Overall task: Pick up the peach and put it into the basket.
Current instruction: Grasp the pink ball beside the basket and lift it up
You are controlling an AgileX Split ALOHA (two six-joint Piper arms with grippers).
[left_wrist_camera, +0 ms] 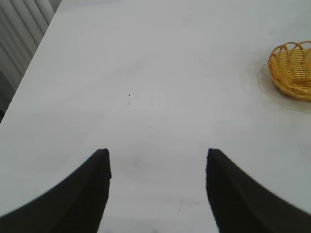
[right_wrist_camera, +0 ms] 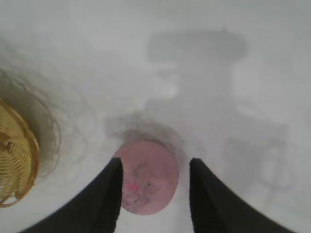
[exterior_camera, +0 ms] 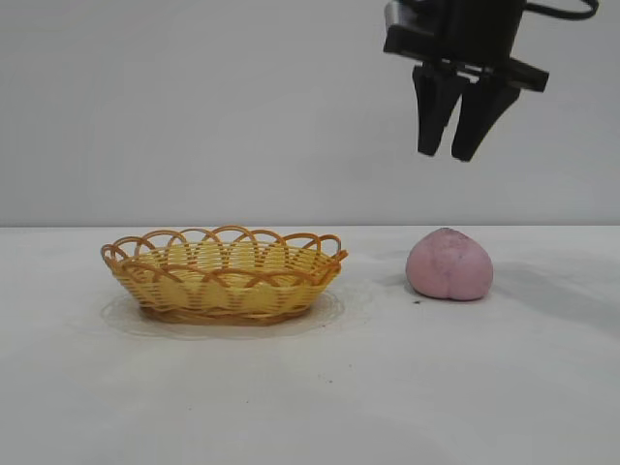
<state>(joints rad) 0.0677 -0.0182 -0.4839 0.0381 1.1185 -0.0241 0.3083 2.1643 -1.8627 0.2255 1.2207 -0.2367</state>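
**Desk:** What do you have from the outside camera?

**Me:** I see the dusty pink, rounded peach (exterior_camera: 449, 264) sitting on the white table (exterior_camera: 387, 387), well to the right of the shallow oval wicker basket with the orange-brown looped rim (exterior_camera: 225, 274). The two do not touch; bare table lies between them. The black right gripper (exterior_camera: 453, 153) hangs in the air above the peach, fingers pointing down and parted by a narrow gap, holding nothing. (The left arm does not show in this view at all.)

**Desk:** And the left wrist camera?

**Me:** There I'm looking past the left gripper (left_wrist_camera: 158, 160), its two dark fingers (left_wrist_camera: 90, 187) spread wide with only plain white tabletop (left_wrist_camera: 146, 73) between them. It grips nothing. A part of the yellow-tan basket (left_wrist_camera: 293, 69) sits off at the frame's edge, far from those fingers. The peach isn't in this picture.

**Desk:** Right wrist?

**Me:** I'm looking straight down through the right gripper (right_wrist_camera: 154, 167). Its fingers (right_wrist_camera: 104, 199) stand apart, and the peach (right_wrist_camera: 148, 177) lies on the table (right_wrist_camera: 194, 73) below, lined up with the gap between them (one finger overlaps the fruit's edge in the picture, but the outside camera shows the gripper is well clear above it). A slice of the basket (right_wrist_camera: 17, 160) is visible to one side, apart from the peach. The arm's shadow falls grey across the table beyond the fruit.

**Desk:** So the peach is?

**Me:** On the table, outside the basket, untouched.
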